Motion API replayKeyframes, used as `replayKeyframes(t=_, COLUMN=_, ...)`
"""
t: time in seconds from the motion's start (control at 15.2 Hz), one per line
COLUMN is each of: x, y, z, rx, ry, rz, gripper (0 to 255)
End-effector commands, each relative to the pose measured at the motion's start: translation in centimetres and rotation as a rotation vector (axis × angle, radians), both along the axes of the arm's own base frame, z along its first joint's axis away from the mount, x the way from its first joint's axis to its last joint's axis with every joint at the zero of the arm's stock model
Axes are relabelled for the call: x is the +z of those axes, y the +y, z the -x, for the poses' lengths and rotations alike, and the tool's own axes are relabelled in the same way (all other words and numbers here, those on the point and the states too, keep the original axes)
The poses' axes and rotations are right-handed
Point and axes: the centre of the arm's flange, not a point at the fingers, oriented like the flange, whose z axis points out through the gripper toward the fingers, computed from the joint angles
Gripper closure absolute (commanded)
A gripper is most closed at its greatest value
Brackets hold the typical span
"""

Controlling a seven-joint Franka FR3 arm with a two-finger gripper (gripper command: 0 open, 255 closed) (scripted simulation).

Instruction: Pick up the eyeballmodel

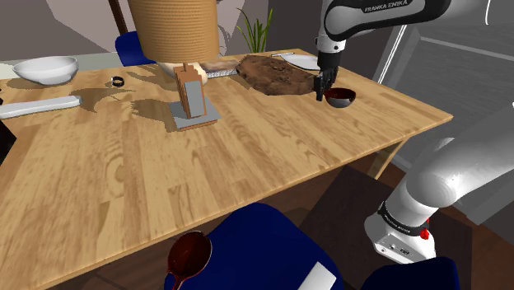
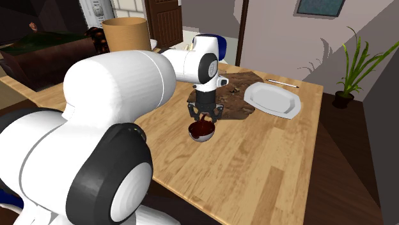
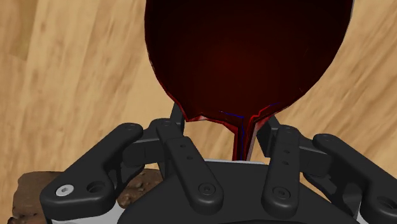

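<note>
The eyeball model (image 1: 339,97) is a dark red half-sphere, hollow like a bowl, lying on the wooden table (image 1: 123,181) near its edge at the shoulder view's right. In the second exterior view the model (image 2: 201,131) sits just in front of a brown mat. My black gripper (image 1: 321,85) points straight down at the model's rim on the mat side. Its fingers (image 2: 205,117) stand apart, low over the rim. In the wrist view the model (image 3: 248,57) looms close, and a thin red-edged part of it lies between the open fingers of the gripper (image 3: 222,124), nearer one finger.
A brown mat (image 1: 276,74) and a white plate (image 2: 272,99) lie behind the model. A lamp with a woven shade (image 1: 173,29) stands mid-table, and a white bowl (image 1: 45,70) sits far left. A blue chair (image 1: 247,247) stands at the near edge.
</note>
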Motion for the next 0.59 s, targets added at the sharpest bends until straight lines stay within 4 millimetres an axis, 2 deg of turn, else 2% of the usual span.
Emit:
replayKeyframes(t=0.0, x=-0.1, y=-0.1, z=0.1, rx=0.0, ry=0.002, rz=0.0, gripper=255)
replayKeyframes(t=0.53, x=4.2, y=-0.1, z=0.1, rx=0.0, ry=0.002, rz=0.0, gripper=255)
